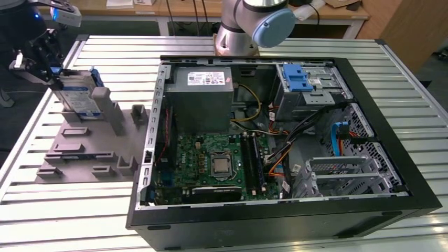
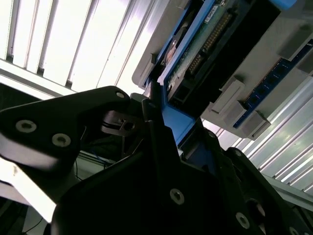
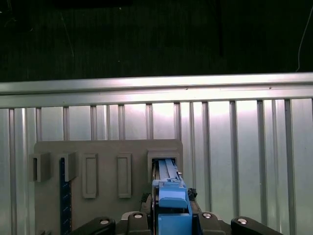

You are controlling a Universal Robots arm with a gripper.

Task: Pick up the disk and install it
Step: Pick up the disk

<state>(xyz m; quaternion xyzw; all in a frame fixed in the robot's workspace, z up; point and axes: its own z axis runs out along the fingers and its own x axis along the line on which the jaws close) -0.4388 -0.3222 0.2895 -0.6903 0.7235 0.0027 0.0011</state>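
Gripper [image 1: 50, 71] hangs above the holder's [image 1: 98, 152] far corner. Black fingers [image 2: 155, 132] are clamped together on the blue bracket at the disk's [image 1: 75, 94] upper end. In the first wrist view the bracket sits squeezed between both fingers.

Disk stands on edge in the holder's end slot. Long axis runs steeply up from the slot to the gripper, with the top leaning a little to the exterior view's left. Lower end is at or in the slot; cannot tell whether it touches bottom. Labelled face, white and blue, turns toward the exterior view's front. Second wrist view shows the opposite side, a green circuit board [image 2: 210, 39] with a row of connector pins, framed by the blue bracket.

Holder is a flat grey block with several upright posts and rectangular slots. In the first wrist view a thin dark blue strip [image 3: 62, 196] stands in a slot well apart from the disk's slot.

Holder rests on a table [image 1: 84, 210] of slatted aluminium.

Just beside the holder, on the exterior view's right, an open black case [image 1: 280, 223] lies flat, its boards and cables exposed.

Beyond the holder and case, the arm's base [image 1: 242, 26] rises from the table.
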